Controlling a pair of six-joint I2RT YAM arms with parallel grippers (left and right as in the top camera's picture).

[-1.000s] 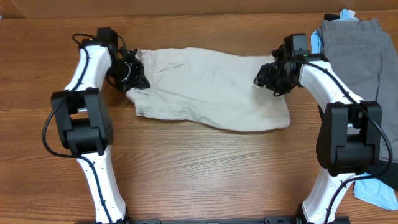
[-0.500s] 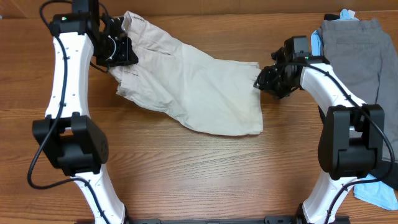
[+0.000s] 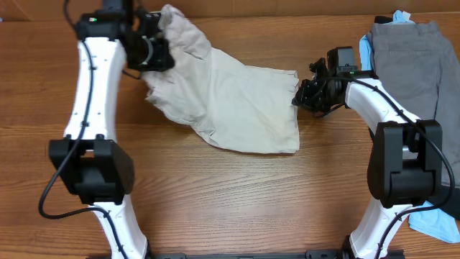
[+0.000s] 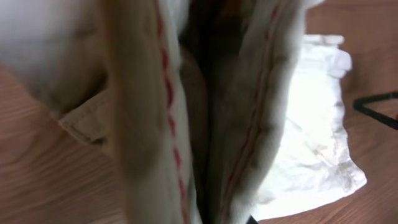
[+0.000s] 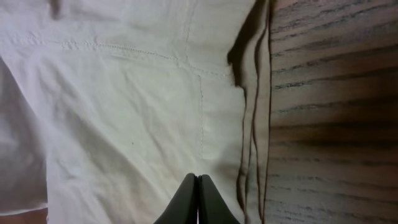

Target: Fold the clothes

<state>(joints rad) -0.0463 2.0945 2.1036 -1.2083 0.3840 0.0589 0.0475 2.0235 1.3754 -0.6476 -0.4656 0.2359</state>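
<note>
The pale beige shorts (image 3: 237, 101) lie on the wooden table (image 3: 230, 201), with their left end lifted and bunched. My left gripper (image 3: 154, 50) is shut on that raised end at the back left. In the left wrist view, hanging folds of the shorts (image 4: 149, 112) with red stitching hide the fingers. My right gripper (image 3: 302, 97) hovers at the shorts' right edge. In the right wrist view its fingertips (image 5: 198, 186) are pressed together with nothing between them, just above the flat shorts (image 5: 124, 93) near the hem.
Grey shorts (image 3: 413, 57) lie at the back right over a light-blue garment (image 3: 365, 47). Another light-blue cloth (image 3: 436, 219) sits at the front right by the right arm's base. Bare wood (image 5: 329, 93) shows right of the hem.
My left gripper rose and moved back with the shorts' end, dragging the shorts to the left and bunching them. The right gripper closed its jaws on nothing and stayed in place.
</note>
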